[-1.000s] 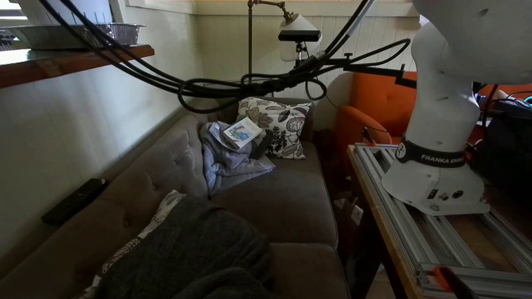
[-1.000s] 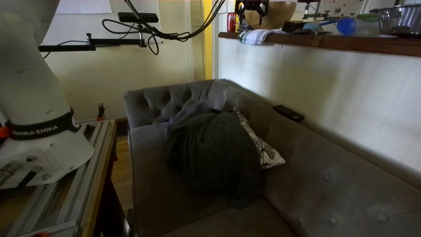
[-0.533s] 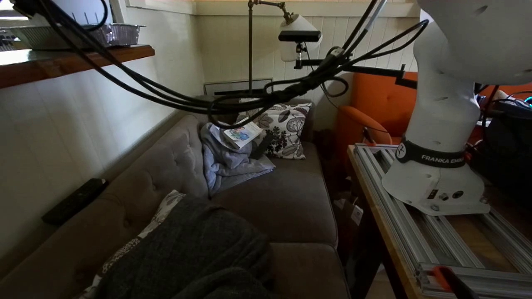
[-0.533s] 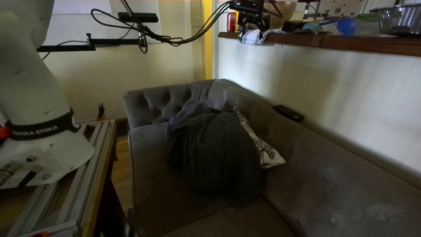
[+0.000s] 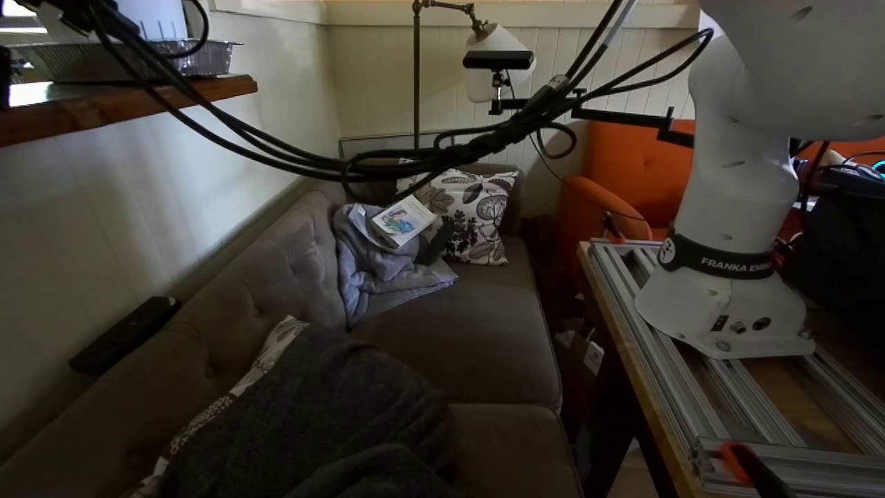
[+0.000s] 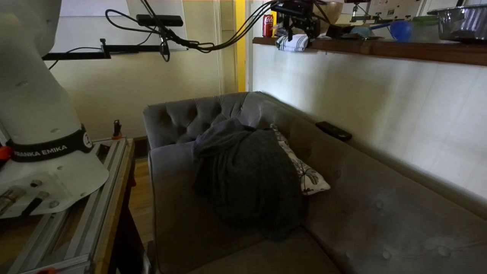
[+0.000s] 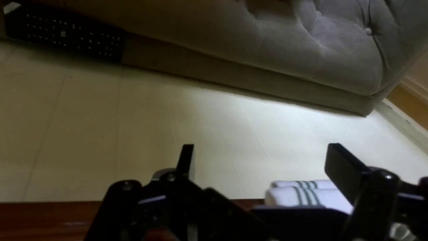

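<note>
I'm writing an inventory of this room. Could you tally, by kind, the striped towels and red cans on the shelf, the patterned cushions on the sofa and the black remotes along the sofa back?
Striped towel: 1
Red can: 1
Patterned cushions: 2, one partly covered by the dark blanket
Black remote: 1
Total: 5

Towel (image 7: 291, 196): matt cloth. Gripper (image 7: 260, 150): matt. Counter (image 6: 399, 51): glossy wood. Can (image 6: 267, 25): shiny metal. Tray (image 5: 218, 61): crimped foil. Sofa (image 6: 380, 171): velvety cloth.
</note>
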`<state>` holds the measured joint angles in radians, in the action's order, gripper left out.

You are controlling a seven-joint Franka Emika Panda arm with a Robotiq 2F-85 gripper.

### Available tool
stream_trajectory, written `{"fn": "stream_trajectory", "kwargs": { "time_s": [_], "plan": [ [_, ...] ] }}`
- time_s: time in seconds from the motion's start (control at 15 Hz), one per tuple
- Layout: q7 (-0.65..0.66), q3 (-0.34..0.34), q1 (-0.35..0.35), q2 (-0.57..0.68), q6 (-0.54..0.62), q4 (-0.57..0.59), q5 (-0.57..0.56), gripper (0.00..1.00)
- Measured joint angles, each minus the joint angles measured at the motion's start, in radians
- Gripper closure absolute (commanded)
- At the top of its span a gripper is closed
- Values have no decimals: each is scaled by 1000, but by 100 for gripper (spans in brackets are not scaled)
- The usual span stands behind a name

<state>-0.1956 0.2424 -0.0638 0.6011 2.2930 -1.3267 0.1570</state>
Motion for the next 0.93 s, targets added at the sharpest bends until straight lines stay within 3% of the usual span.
{"fn": "stream_trajectory", "kwargs": {
  "time_s": [0.53, 0.93],
  "plan": [
    [-85, 23, 227, -17, 256, -395, 420, 0],
    [-161, 36, 302, -15, 426, -718, 769, 0]
  ]
}}
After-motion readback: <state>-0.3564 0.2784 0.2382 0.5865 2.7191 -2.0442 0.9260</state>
